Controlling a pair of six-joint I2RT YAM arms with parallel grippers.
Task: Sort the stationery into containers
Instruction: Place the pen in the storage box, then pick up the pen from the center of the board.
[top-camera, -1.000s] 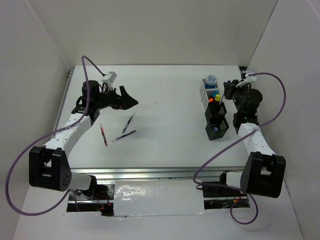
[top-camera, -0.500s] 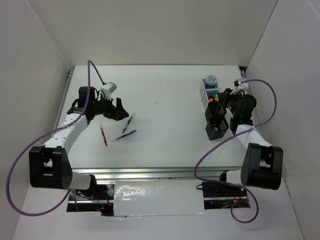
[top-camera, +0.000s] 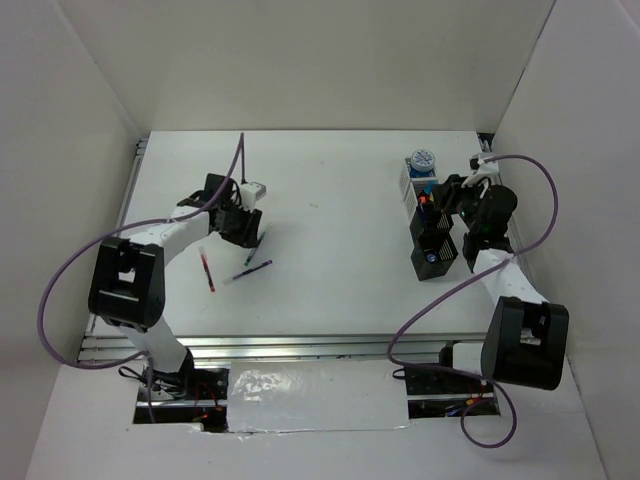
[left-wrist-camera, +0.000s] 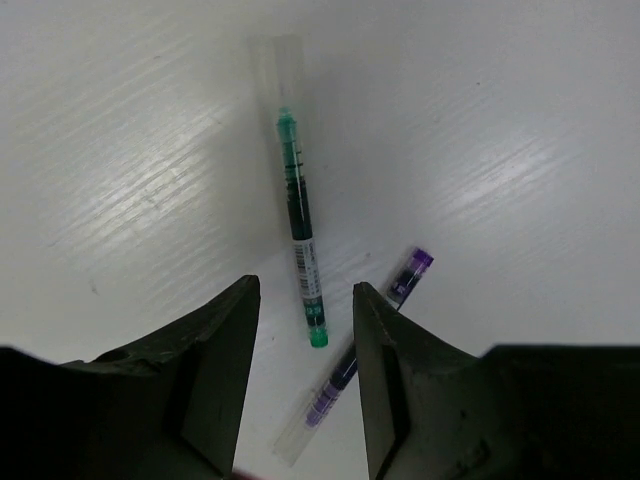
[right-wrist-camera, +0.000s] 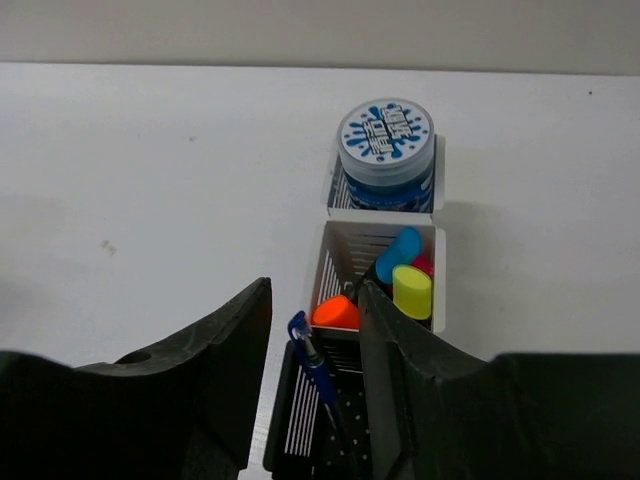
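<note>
A: How are the left fingers (left-wrist-camera: 225, 360) being held?

B: They are being held well apart, with nothing being gripped. The near tip of the green pen (left-wrist-camera: 297, 225) is being straddled where it is lying flat on the table (left-wrist-camera: 520, 120). The purple pen (left-wrist-camera: 360, 365) is lying just beside it, partly between the fingers too. A red pen (top-camera: 207, 271) is lying apart from both.

A: How is the handling being judged?

B: The pen is being judged light, stiff and smooth, so it is likely to roll or skid. Hold is best being taken across the barrel at mid-length, clear of the purple pen.

A: And the containers?

B: A lidded tub (right-wrist-camera: 386, 150) is being carried in the white bin (right-wrist-camera: 338, 192). Highlighters (right-wrist-camera: 412, 290) with blue, yellow, orange and pink caps are being kept upright in the next bin (right-wrist-camera: 335, 265). A blue pen (right-wrist-camera: 318, 365) is leaning in the black bin (right-wrist-camera: 295, 410). What the nearest bin (top-camera: 418, 262) is holding cannot be told.

A: And the right fingers (right-wrist-camera: 240, 340)?

B: They are being held open and empty above the bins.
</note>
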